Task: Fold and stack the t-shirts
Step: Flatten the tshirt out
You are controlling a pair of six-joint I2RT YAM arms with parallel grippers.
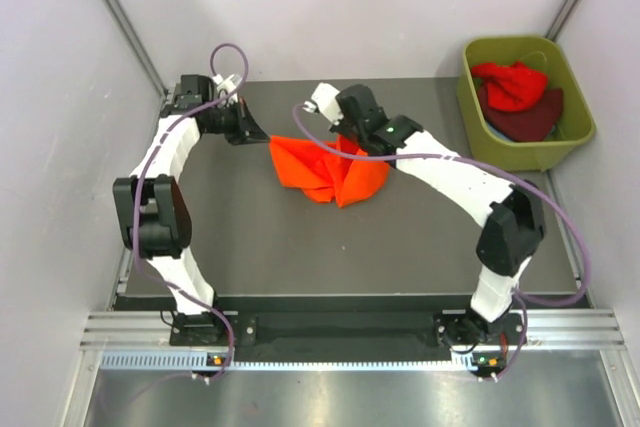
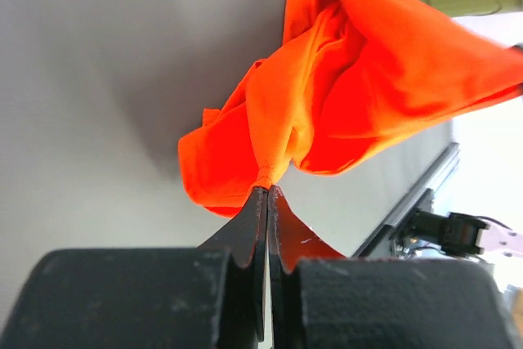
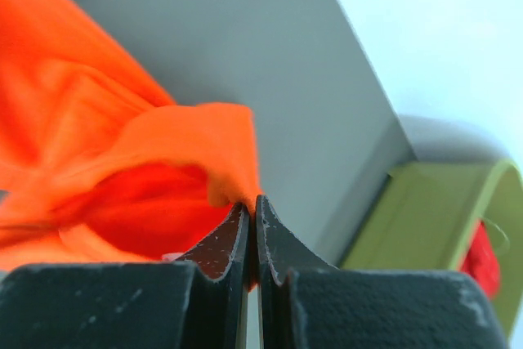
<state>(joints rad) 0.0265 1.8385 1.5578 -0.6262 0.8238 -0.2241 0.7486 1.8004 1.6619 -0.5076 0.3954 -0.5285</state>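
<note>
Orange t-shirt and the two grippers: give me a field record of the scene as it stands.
orange t-shirt: bunched, unfolded, mid-table, held between both grippers
left gripper: shut on one edge of the orange t-shirt
right gripper: shut on another edge of it
green tub: far right corner of the table
red t-shirt: in the tub, crumpled, on top
maroon t-shirt: in the tub, partly under the red one
folded stack: none visible yet
</note>
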